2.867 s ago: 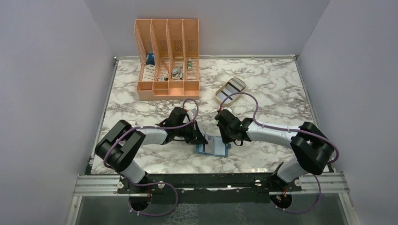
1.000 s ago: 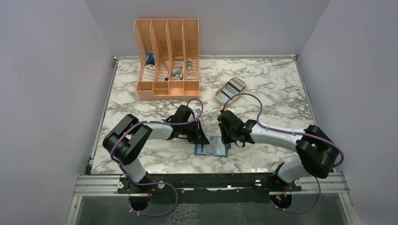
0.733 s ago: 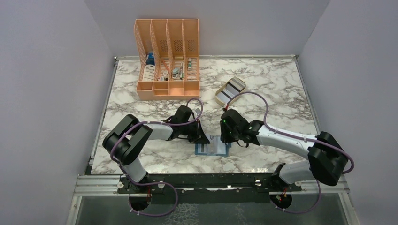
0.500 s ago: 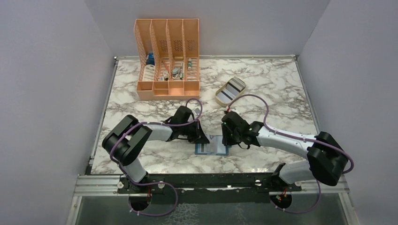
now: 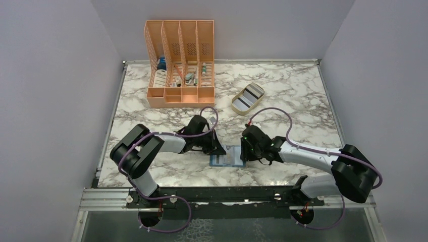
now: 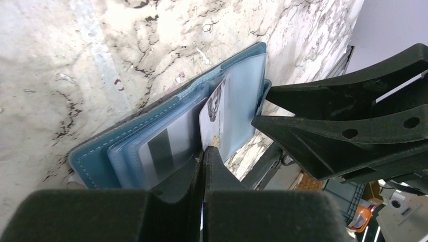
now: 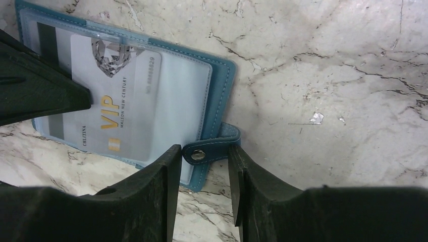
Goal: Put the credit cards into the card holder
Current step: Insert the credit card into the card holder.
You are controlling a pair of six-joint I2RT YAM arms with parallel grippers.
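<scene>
The teal card holder (image 5: 228,158) lies open on the marble near the front edge. A pale "VIP" credit card (image 7: 121,96) sits partly inside its clear slot, and a card with a dark stripe (image 6: 161,151) sits in the slot beside it. My left gripper (image 6: 203,157) is shut, its tips resting on the pale card's (image 6: 212,116) edge over the holder (image 6: 96,161). My right gripper (image 7: 204,169) is open at the holder's (image 7: 222,91) right edge, one jaw on each side of the snap tab (image 7: 207,151), not touching it. In the top view the left gripper (image 5: 218,150) and the right gripper (image 5: 246,153) flank the holder.
An orange slotted file rack (image 5: 180,63) with small items stands at the back left. A beige oval tray (image 5: 236,102) holding striped cards sits behind the right arm. The table's front edge lies just below the holder.
My right gripper has moved from the holder's far right corner down along its right edge, toward the front. The left arm and the holder have stayed put.
</scene>
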